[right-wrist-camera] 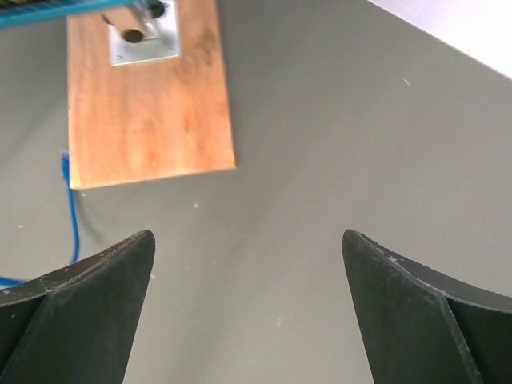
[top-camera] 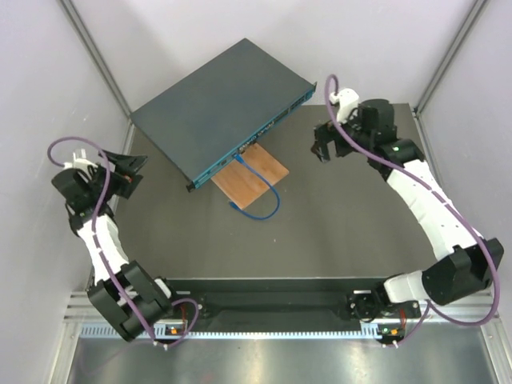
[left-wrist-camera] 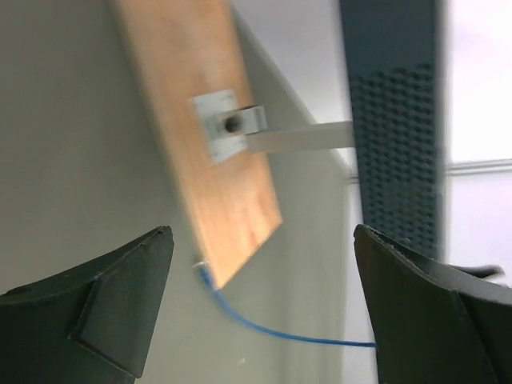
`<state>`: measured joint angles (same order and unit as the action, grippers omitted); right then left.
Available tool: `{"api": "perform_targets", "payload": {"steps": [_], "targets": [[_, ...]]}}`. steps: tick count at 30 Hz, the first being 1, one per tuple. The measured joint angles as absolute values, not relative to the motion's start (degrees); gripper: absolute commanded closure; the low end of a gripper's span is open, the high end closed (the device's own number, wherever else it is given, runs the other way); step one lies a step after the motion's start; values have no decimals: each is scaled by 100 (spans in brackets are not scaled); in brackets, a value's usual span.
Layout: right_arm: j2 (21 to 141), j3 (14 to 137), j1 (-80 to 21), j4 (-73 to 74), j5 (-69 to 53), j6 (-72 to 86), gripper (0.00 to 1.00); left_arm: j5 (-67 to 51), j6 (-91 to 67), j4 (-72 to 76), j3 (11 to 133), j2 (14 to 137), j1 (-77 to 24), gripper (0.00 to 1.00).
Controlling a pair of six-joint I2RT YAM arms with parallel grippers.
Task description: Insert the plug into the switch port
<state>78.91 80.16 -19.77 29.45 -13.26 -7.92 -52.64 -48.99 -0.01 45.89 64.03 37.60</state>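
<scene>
Grey walls are closing in a dark surface (top-camera: 336,232), where the switch (top-camera: 224,108) is held up on a stand at the far left, its lighter port face turning toward the middle. The left gripper (top-camera: 138,172) is hovering beside the switch's left corner and the right gripper (top-camera: 322,154) off its right end, each with jaws spread wide and holding nothing. A wooden board (top-camera: 252,178) carrying a metal bracket (right-wrist-camera: 144,32) is lying just beside the port face, crowding any low approach. A blue cable (top-camera: 272,196) is looping over it, limp and light. Its plug (left-wrist-camera: 204,276) is resting by the board's corner. Small, hard and probably fragile at the clip, it is best pinched by the body, not the cord. The cable's other end is reaching the port face; whether it is seated cannot be told.
</scene>
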Motion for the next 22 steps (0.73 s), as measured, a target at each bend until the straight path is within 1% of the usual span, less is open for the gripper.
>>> {"api": "perform_targets", "payload": {"steps": [4,7,10,16,22], "targets": [[7620,7725,-1317,3004,-1658,-788,0,-4880,-3218,-2185,5697,6740,3927,1],[7531,7544,-880,3044,-1852,-784,0,-4617,-2119,-3312,6261,6842,3935,1],[7452,7251,-412,3109,-2045,-805,0,-4313,-1055,-4097,6486,6829,3935,1],[7349,6641,336,3350,-2139,-1118,0,-3546,526,-4939,6493,6764,3933,1],[7349,6337,591,3520,-2134,-1402,0,-3011,1194,-5068,6466,6713,3922,1]]}}
